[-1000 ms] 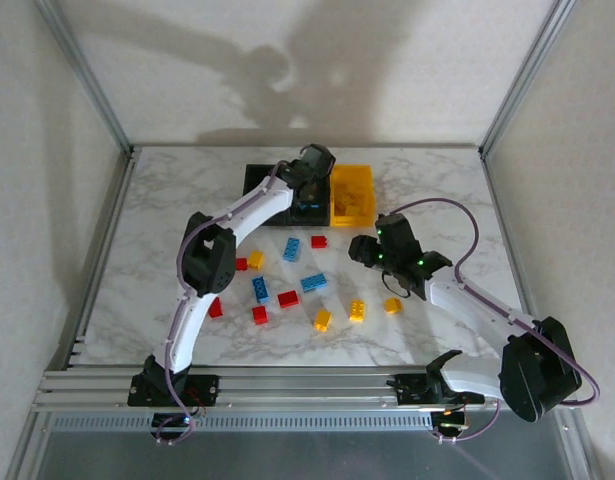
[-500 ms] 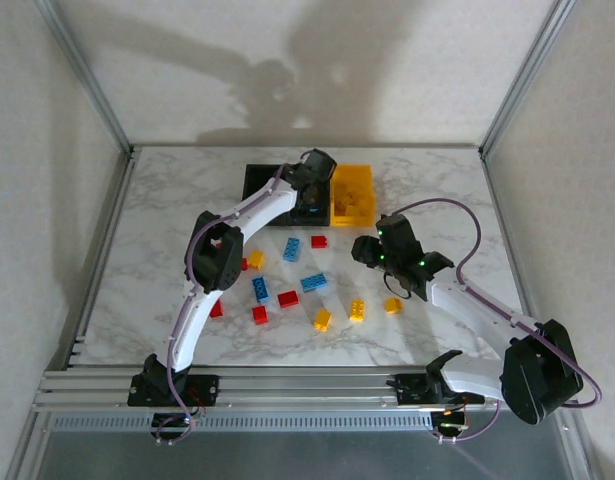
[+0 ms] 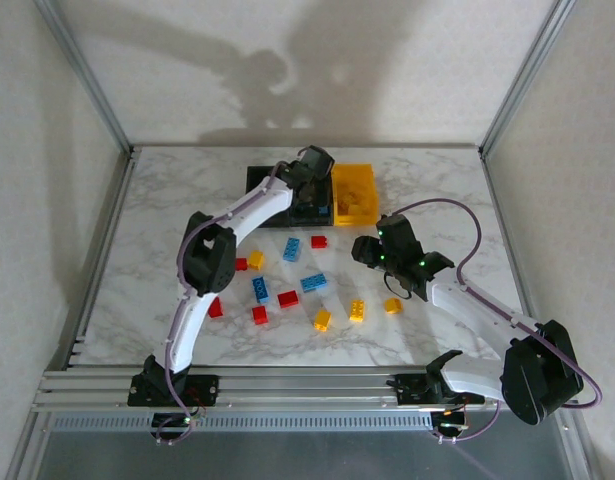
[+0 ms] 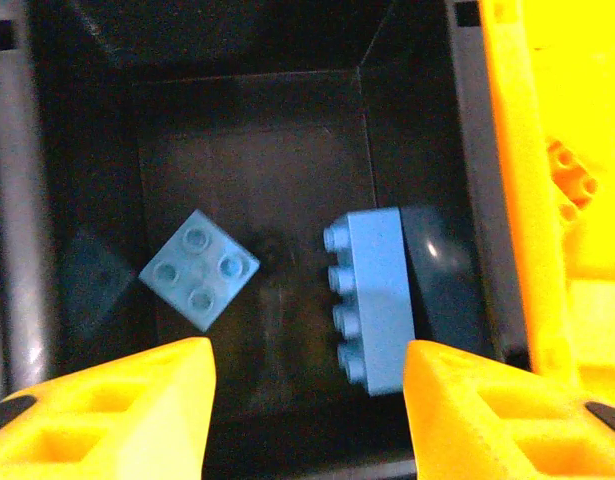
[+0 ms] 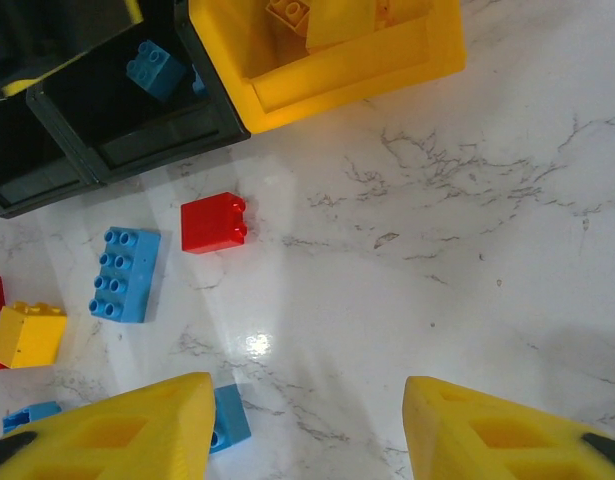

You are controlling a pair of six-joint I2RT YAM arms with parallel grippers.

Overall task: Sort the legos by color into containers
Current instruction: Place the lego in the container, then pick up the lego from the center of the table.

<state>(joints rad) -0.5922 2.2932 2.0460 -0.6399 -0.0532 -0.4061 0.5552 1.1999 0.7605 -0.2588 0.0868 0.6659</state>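
Legos (image 4: 372, 300) in black ctr bin (image 4: 257, 150)

- We find the desk (image 3: 167, 220) bare along its left and right sides.
- The legos (image 3: 313, 282) litter the middle, with narrow gaps between them.
- The left arm (image 3: 249, 208) slants across to the containers (image 3: 354, 170), its wrist over the middle one.
- Below the right pincer (image 5: 305, 400) we see bare marble.
- In the middle black bin (image 4: 257, 130), bare floor separates two blue bricks (image 4: 372, 300).
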